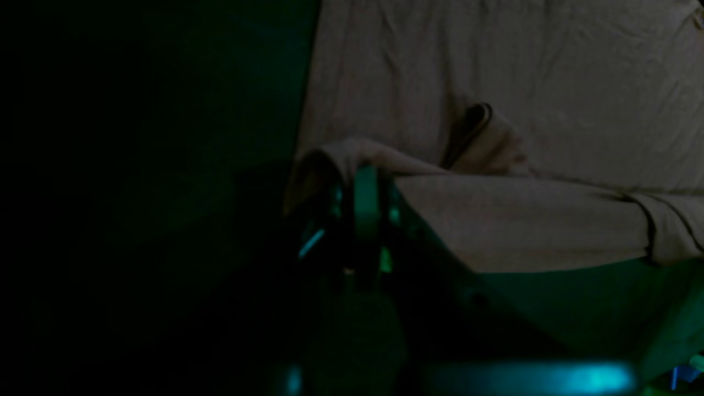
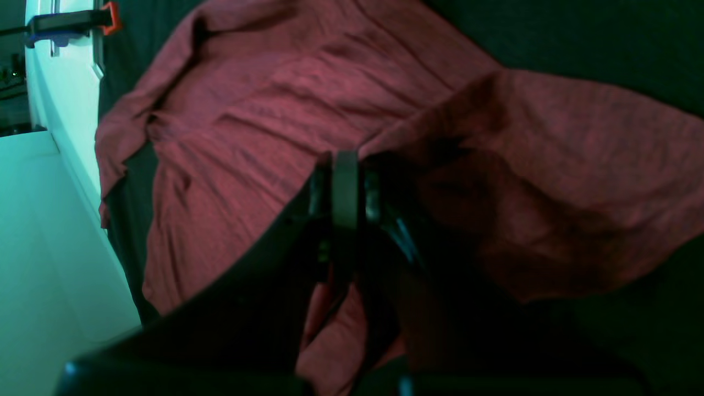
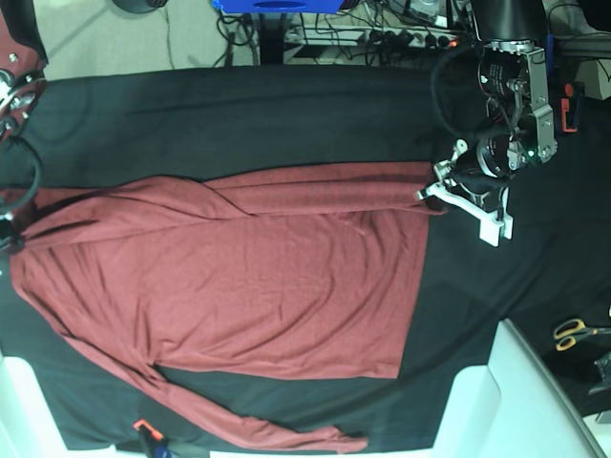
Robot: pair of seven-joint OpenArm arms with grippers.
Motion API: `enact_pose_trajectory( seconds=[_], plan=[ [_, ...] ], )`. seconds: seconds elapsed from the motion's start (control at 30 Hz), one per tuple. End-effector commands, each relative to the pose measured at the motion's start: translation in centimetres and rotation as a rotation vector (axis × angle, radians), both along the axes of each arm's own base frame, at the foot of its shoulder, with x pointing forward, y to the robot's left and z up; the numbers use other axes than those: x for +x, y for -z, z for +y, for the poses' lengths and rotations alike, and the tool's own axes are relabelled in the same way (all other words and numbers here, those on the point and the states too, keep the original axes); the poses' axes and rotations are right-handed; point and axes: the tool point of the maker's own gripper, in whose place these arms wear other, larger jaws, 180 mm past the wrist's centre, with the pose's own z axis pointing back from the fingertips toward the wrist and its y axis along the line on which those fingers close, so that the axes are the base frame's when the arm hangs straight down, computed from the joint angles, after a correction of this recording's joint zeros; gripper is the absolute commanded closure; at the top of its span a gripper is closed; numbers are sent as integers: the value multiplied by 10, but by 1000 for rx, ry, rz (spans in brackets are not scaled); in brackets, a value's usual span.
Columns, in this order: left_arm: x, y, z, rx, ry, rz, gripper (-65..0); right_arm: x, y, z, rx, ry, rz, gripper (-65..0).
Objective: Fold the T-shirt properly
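The rust-red T-shirt (image 3: pixel 239 277) lies spread on the black table cloth (image 3: pixel 286 114), with one long sleeve folded across its far edge and the other trailing along the near edge. My left gripper (image 3: pixel 447 188) is shut on the shirt's far right corner. In the dim left wrist view its fingers (image 1: pixel 366 184) pinch a raised fold of the T-shirt (image 1: pixel 495 82). My right gripper (image 2: pixel 346 168) is shut on the T-shirt (image 2: pixel 264 110) and holds up a flap of fabric. In the base view it sits at the far left edge, mostly cut off.
Yellow-handled scissors (image 3: pixel 573 331) lie on the cloth at the right edge. A small orange and blue clamp (image 3: pixel 145 431) grips the near table edge, and the same clamp (image 2: pixel 71 22) shows in the right wrist view. White panels (image 3: pixel 516 401) flank the near corners. Cables run behind the table.
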Motion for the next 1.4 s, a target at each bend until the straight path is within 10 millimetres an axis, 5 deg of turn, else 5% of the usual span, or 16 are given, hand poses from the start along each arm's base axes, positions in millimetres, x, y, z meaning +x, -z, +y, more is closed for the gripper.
enact_pose_trajectory(
  seconds=[0.0, 0.7, 0.77, 0.87, 0.93, 1.07, 1.27, 1.37],
  plan=[
    [9, -9, 8, 9, -22, -35, 0, 12, -21, -16, -36, 18, -59, -6],
    [25, -6, 11, -8, -69, -23, 0, 11, -18, -16, -26, 32, -39, -21],
    [25, -6, 11, -10, -70, -23, 0, 7, -15, -19, -14, 62, -18, -75],
    [25, -7, 13, -9, -77, -26, 0, 6, -14, -19, -7, 72, -14, -273],
    [27, -9, 15, -5, -77, -34, -104, 6, -14, -19, -7, 72, -16, -396],
    [37, -21, 35, 2, -135, -73, -244, 7, -17, -21, -13, 77, -25, -416],
    [37, -43, 80, 15, -265, -136, -250, -13, -41, -54, -75, 200, -107, -417],
    [21, -49, 90, 45, -279, -145, -248, -41, -46, -63, -96, 239, -100, -417]
  ],
)
